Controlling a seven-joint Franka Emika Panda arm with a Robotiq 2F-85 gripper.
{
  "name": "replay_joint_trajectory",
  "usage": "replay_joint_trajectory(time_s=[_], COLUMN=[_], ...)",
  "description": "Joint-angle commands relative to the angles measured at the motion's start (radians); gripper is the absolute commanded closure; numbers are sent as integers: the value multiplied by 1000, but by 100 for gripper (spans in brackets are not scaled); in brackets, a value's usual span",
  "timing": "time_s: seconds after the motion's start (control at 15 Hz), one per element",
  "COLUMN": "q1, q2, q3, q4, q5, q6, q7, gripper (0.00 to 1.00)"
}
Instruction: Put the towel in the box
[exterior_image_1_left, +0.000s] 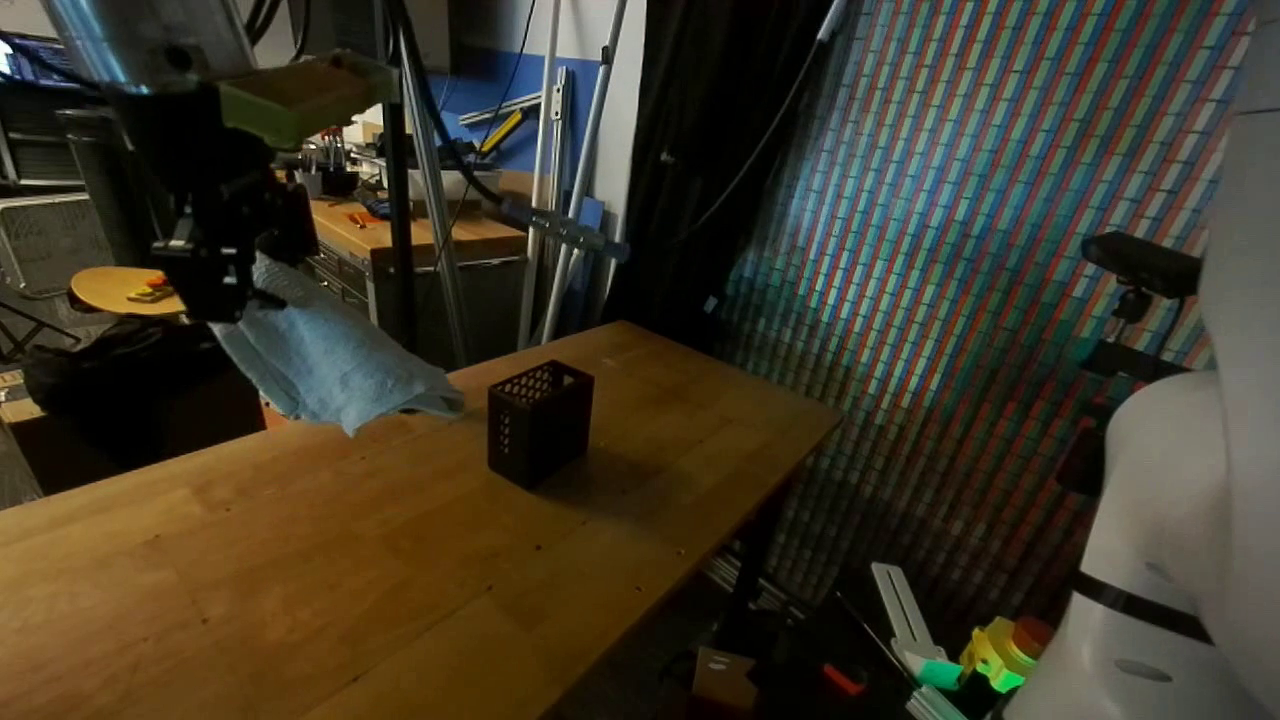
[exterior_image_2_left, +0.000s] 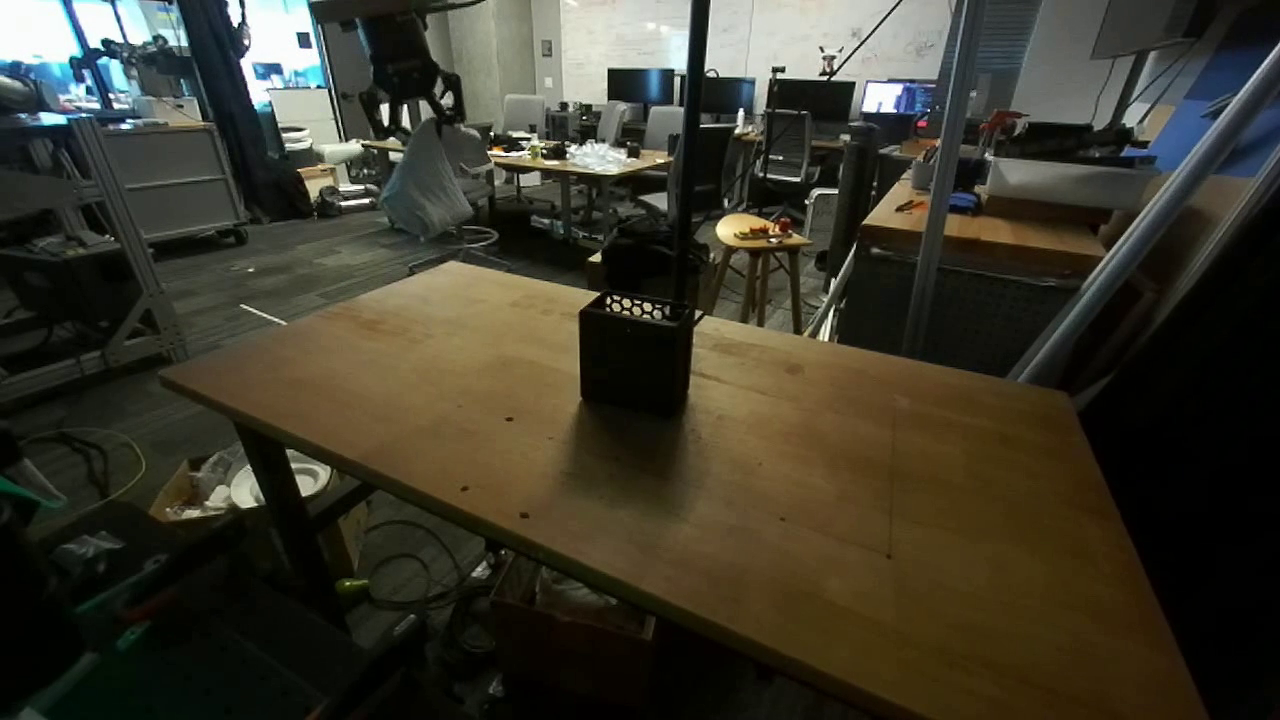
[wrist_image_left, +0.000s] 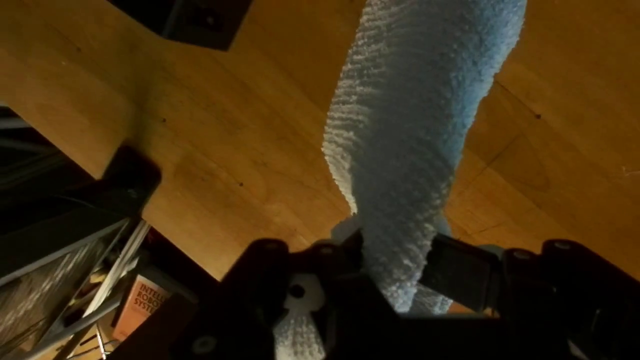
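Wooden table (exterior_image_2_left: 900, 480) under dim indoor light; a striped, multicoloured backdrop (exterior_image_1_left: 1000, 150) rises beyond one edge, and monitors (exterior_image_2_left: 640, 87) stand in the distance. On the table stands the box (exterior_image_2_left: 635, 355): black, upright, with honeycomb openings along its wall. The claw (wrist_image_left: 395, 265) is pressed together on the towel (exterior_image_1_left: 340, 360), a pale, ribbed cloth: in the wrist view a narrow fold lies directly between the jaws, and the rest runs out beyond the top of the frame. In both exterior views the towel hangs beneath the claw, held in the air and broadening from the grip towards its lower part. It is outside the box and apart from it; the wrist view shows the box only in part, at the upper left, with wood of the table between it and the cloth.
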Motion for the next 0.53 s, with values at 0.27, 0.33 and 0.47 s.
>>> replay_joint_trajectory(time_s=[0.27,0.33,0.47], q1=[-138,-159,-198], q2=[-220,-242,-272], q3=[-30,-41,-65], q4=[-202,-230,-273], q5=[-8,-10,-16], q6=[2,9,25], q7=[-157,-193,-266], gripper=[97,97,97])
